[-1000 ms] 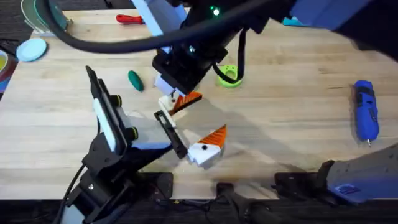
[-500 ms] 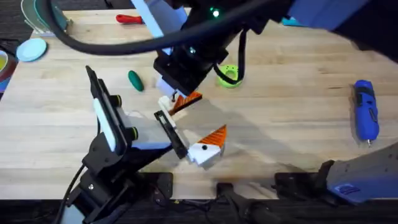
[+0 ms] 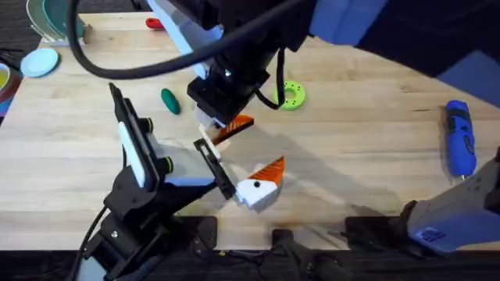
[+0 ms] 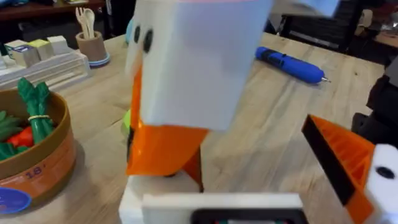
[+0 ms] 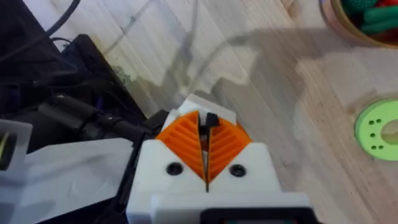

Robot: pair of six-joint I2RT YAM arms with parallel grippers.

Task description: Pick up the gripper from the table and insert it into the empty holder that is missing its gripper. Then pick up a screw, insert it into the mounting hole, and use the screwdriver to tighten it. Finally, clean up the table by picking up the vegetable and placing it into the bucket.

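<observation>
One orange gripper | tip down-left twd holder | right claw clamped on it

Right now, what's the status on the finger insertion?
Right gripper shut, tips down at the holder. Left gripper open. Vegetable and screwdriver lying on the table, apart from both grippers.

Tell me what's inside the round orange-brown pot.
In the left wrist view, the round orange-brown pot with the darker rim holds toy vegetables: a green bundled stalk standing up, something red beside it, more green pieces. Anything deeper is hidden by the wall.
</observation>
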